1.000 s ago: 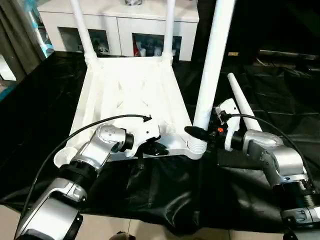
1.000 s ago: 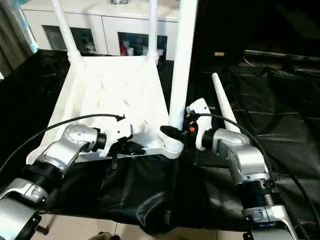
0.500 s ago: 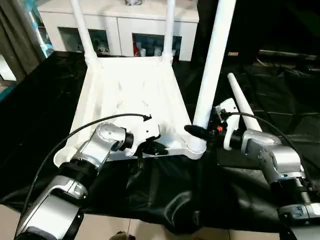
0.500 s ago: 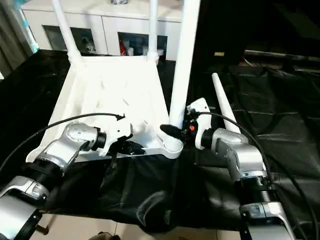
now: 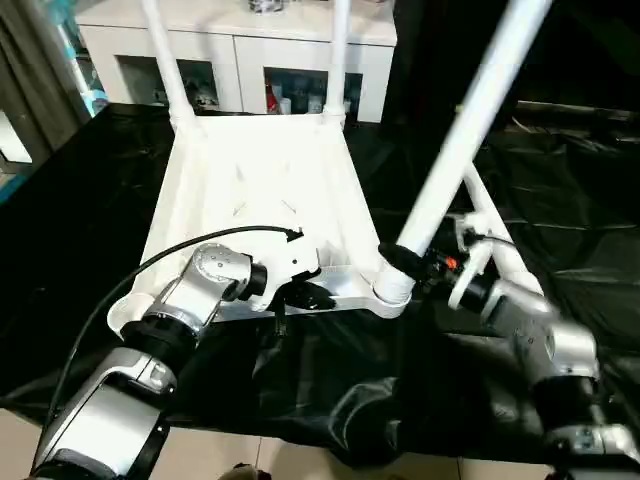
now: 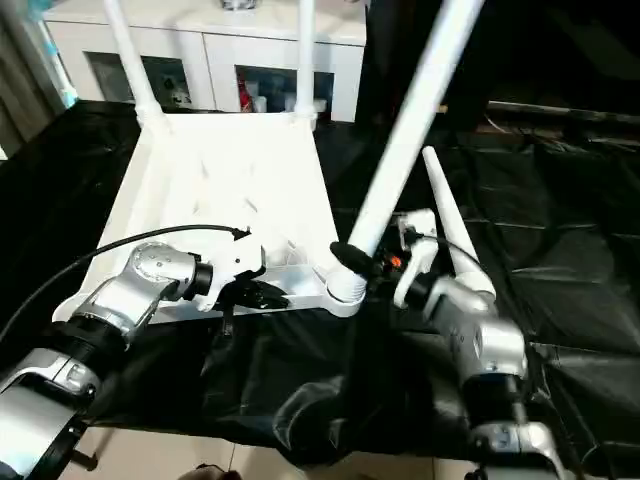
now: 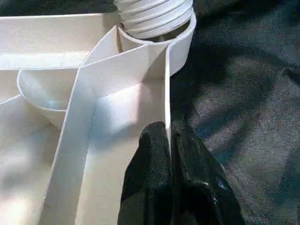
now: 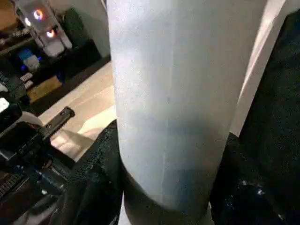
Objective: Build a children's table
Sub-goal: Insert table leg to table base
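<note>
The white tabletop [image 5: 260, 190] lies upside down on black cloth, ribbed underside up. Two white legs [image 5: 160, 50] [image 5: 338, 50] stand in its far corner sockets. A third leg [image 5: 460, 130] sits in the near right socket [image 5: 392, 292] and leans steeply to the right. My right gripper [image 5: 400, 262] is shut around that leg just above the socket, and its black fingers [image 8: 93, 178] wrap the tube [image 8: 173, 93]. My left gripper [image 7: 168, 136] is shut on the tabletop's thin near rim [image 7: 167, 93]. Another leg [image 6: 445, 205] lies loose on the cloth behind my right arm.
A white cabinet [image 5: 240, 50] with glass doors stands behind the tabletop. Black cloth [image 5: 330, 380] covers the work table and bunches up in front of the near rim. The near left socket [image 5: 125, 315] holds nothing. A curtain [image 5: 30, 70] hangs at far left.
The leg in the near right socket has tipped from upright to a steep lean to the right, with my right gripper still on it. My left gripper has stayed put.
</note>
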